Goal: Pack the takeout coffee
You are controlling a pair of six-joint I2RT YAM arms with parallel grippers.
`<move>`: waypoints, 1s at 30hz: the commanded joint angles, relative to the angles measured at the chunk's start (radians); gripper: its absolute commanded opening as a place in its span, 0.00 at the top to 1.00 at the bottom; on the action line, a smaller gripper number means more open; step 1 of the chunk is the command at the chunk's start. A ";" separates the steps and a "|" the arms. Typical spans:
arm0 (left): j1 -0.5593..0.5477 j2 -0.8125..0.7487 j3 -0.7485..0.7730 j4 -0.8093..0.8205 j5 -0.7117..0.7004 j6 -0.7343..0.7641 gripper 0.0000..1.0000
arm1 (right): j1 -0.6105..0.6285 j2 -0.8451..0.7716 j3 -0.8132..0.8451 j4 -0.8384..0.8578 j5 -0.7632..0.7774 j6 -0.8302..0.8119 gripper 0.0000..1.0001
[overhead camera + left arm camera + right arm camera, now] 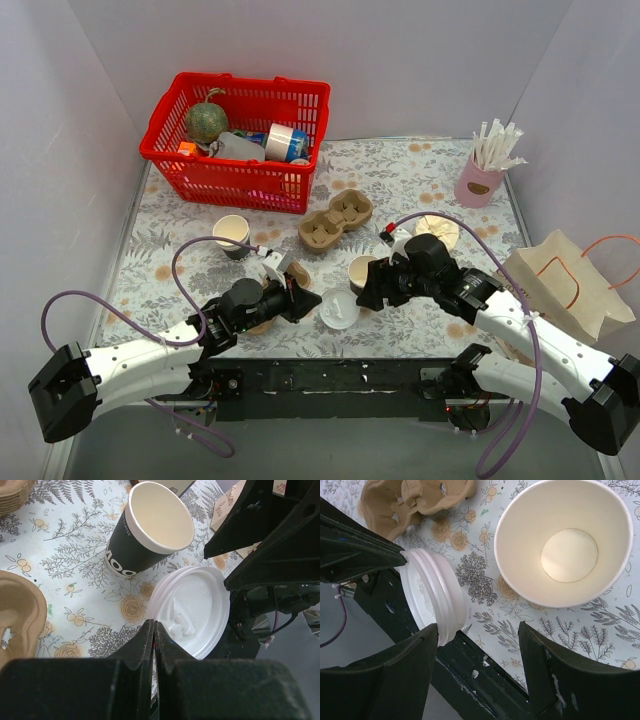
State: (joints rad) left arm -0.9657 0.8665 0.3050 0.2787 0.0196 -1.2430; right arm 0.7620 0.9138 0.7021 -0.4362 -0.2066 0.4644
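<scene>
The takeout coffee cup (360, 272) stands upright and open on the floral table, cream above with a dark band (131, 550); I look straight into it in the right wrist view (565, 545). Its white plastic lid (338, 308) is off the cup and tilted over the table. My left gripper (305, 298) (154, 624) is shut on the lid's near rim. My right gripper (368, 292) (480, 645) is open and empty, just short of the cup, with one finger (415, 670) beside the lid.
A second paper cup (232, 236) stands left. A brown pulp cup carrier (335, 222) lies behind the cup. A red basket (238, 172) of items sits far left, a pink straw holder (480, 180) far right, a paper bag (565, 280) at right, and a round, creased cream bundle.
</scene>
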 commanded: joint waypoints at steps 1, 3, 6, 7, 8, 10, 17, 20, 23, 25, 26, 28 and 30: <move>-0.005 -0.012 -0.015 0.028 0.014 0.013 1.00 | -0.016 -0.009 -0.016 0.017 -0.028 -0.015 0.28; -0.004 -0.014 -0.018 0.025 0.020 0.011 1.00 | -0.018 -0.010 -0.024 0.024 -0.040 -0.017 0.28; -0.005 -0.011 -0.017 0.008 0.013 0.010 1.00 | -0.023 -0.024 -0.023 0.045 -0.077 -0.027 0.27; -0.005 -0.008 -0.015 0.001 0.010 0.010 1.00 | -0.023 -0.030 -0.021 0.051 -0.085 -0.030 0.27; -0.005 -0.003 -0.017 -0.003 0.009 0.010 1.00 | -0.023 -0.041 -0.018 0.054 -0.085 -0.035 0.27; -0.004 -0.001 -0.018 -0.006 0.013 0.008 1.00 | -0.023 -0.055 -0.013 0.053 -0.054 -0.038 0.26; -0.004 0.003 -0.021 0.002 0.019 0.004 1.00 | -0.024 -0.104 -0.035 0.088 -0.095 -0.056 0.41; -0.004 -0.003 -0.038 0.048 0.049 -0.006 1.00 | -0.030 -0.096 -0.046 0.105 -0.176 -0.047 0.43; -0.005 -0.012 -0.055 0.089 0.060 -0.024 1.00 | -0.046 -0.075 -0.050 0.102 -0.264 -0.027 0.44; -0.004 -0.015 -0.061 0.109 0.066 -0.033 1.00 | -0.061 -0.069 -0.056 0.093 -0.287 -0.026 0.43; -0.005 -0.017 -0.067 0.117 0.071 -0.036 1.00 | -0.066 -0.069 -0.059 0.090 -0.293 -0.023 0.43; -0.005 -0.020 -0.070 0.128 0.075 -0.036 1.00 | -0.076 -0.066 -0.069 0.091 -0.297 -0.023 0.43; -0.005 -0.017 -0.067 0.122 0.075 -0.035 1.00 | -0.081 -0.059 -0.078 0.103 -0.309 -0.023 0.43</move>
State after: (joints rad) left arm -0.9661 0.8703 0.2428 0.3527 0.0753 -1.2755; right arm 0.6952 0.8486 0.6437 -0.3668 -0.4461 0.4389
